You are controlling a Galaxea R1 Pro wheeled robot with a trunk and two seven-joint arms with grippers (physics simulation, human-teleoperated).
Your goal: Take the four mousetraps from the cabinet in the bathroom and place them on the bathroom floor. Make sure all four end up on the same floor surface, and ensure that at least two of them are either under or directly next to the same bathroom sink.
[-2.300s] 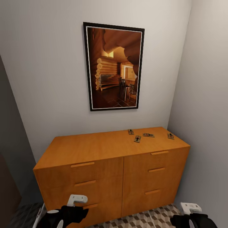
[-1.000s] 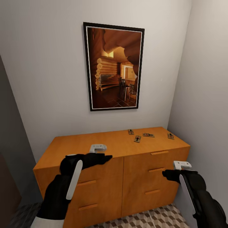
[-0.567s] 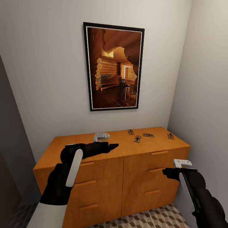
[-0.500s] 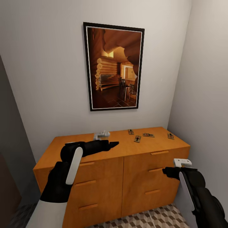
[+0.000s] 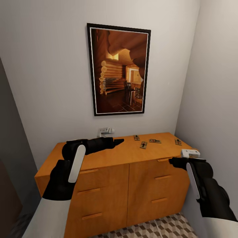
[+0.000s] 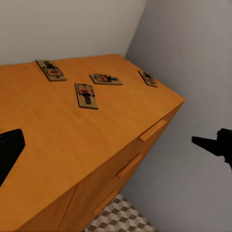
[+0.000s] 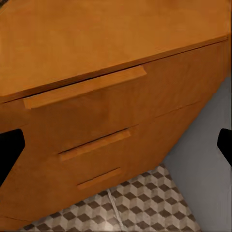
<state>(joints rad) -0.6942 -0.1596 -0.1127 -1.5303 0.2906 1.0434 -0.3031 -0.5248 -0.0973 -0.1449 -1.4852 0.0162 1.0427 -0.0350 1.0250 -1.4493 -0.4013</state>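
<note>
Wooden cabinet (image 5: 109,158) top bears four mousetraps (image 6: 86,94); both grippers' jaw spread unclear.

No readable text, label, brand, number or sign can be made out in any view. The framed picture (image 5: 119,69), hung on the wall at twelve o'clock above the cabinet (image 5: 115,158), carries only a log-interior scene without lettering. The mousetraps (image 6: 86,94) lying on the cabinet top bear small red marks, but these are too small to be read as letters. No markings are seen on the drawer fronts.
</note>
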